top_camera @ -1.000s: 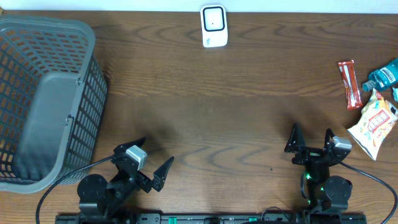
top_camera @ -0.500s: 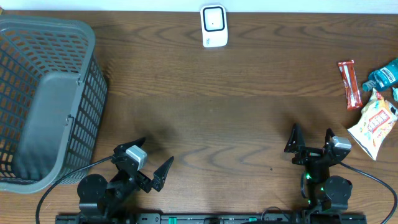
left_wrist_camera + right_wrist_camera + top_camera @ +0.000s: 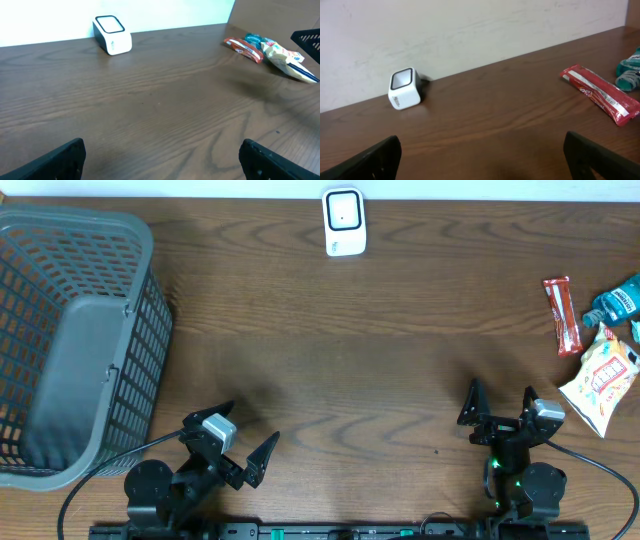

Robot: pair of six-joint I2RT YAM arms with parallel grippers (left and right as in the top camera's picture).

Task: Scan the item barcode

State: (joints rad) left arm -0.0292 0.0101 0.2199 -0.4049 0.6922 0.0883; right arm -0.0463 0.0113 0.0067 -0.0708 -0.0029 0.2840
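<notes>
A white barcode scanner (image 3: 344, 222) stands at the table's far edge, also seen in the left wrist view (image 3: 112, 35) and the right wrist view (image 3: 404, 89). Three items lie at the right side: a red snack bar (image 3: 562, 315), a teal bottle (image 3: 618, 300) and a white-orange snack bag (image 3: 600, 380). My left gripper (image 3: 243, 432) rests open near the front left, nothing between its fingers (image 3: 65, 160). My right gripper (image 3: 499, 402) is open near the front right, left of the snack bag, its fingers (image 3: 590, 157) empty.
A large grey plastic basket (image 3: 70, 340) fills the left side of the table. The red bar (image 3: 600, 94) and teal bottle (image 3: 631, 67) lie ahead and right of the right gripper. A pale wall runs behind the far edge.
</notes>
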